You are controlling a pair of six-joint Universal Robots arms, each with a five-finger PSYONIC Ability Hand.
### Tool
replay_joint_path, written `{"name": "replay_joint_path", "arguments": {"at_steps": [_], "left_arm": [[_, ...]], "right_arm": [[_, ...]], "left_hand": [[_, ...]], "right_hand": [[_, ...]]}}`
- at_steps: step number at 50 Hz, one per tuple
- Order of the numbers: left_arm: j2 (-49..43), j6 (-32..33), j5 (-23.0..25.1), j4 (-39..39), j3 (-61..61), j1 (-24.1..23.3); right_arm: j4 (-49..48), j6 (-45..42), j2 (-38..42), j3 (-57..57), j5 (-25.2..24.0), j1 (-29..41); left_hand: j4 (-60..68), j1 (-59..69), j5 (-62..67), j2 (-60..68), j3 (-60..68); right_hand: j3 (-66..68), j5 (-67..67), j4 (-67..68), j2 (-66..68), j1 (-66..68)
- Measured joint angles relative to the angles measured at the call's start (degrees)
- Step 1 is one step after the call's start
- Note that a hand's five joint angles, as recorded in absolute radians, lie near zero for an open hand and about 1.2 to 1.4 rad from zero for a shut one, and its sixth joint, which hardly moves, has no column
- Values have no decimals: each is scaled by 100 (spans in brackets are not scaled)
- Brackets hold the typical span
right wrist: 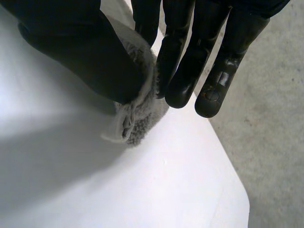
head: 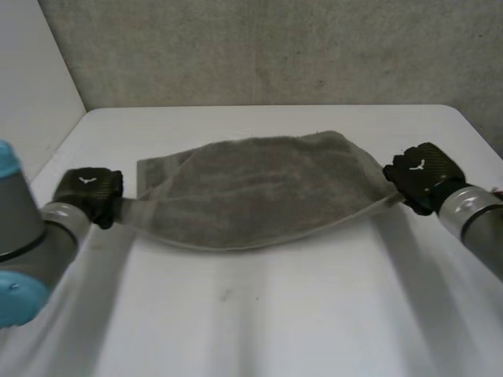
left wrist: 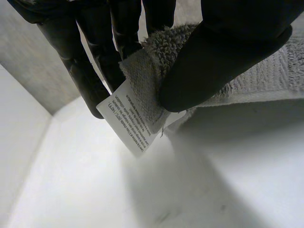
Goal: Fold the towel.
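Note:
A grey towel (head: 259, 188) is stretched across the middle of the white table (head: 259, 314), its near edge lifted and sagging between my two hands. My left hand (head: 90, 191) pinches the towel's near left corner (left wrist: 147, 71) between thumb (left wrist: 223, 52) and fingers (left wrist: 90, 71); a white care label (left wrist: 130, 121) hangs from that corner. My right hand (head: 423, 174) pinches the near right corner (right wrist: 137, 111) between thumb (right wrist: 80, 47) and fingers (right wrist: 190, 61). The far part of the towel lies on the table.
A grey wall (head: 275, 47) runs behind the table's far edge, and a white panel (head: 31, 86) stands at the left. The table's right edge (right wrist: 237, 180) drops to a grey floor (right wrist: 275, 118) beside my right hand.

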Motion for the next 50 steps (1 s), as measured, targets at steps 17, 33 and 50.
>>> {"name": "replay_joint_path", "arguments": {"at_steps": [17,33,50], "left_arm": [[1694,1108,519,-1962,-628,292],[-464,1110,479,-1657,445,197],[-1025,1093,547,-1374,1006,127]], "right_arm": [[3187,-1099,-1144,-94,-82,-887],[2418,-957,604,-474,320,-355],[1377,25,740,-544,348,-195]], "left_hand": [[0,0,0,0,0],[0,0,0,0,0],[-3563,-3391,-3509,-3627,-3538]], "right_hand": [[0,0,0,0,0],[0,5,0,0,0],[0,11,0,0,0]]}}
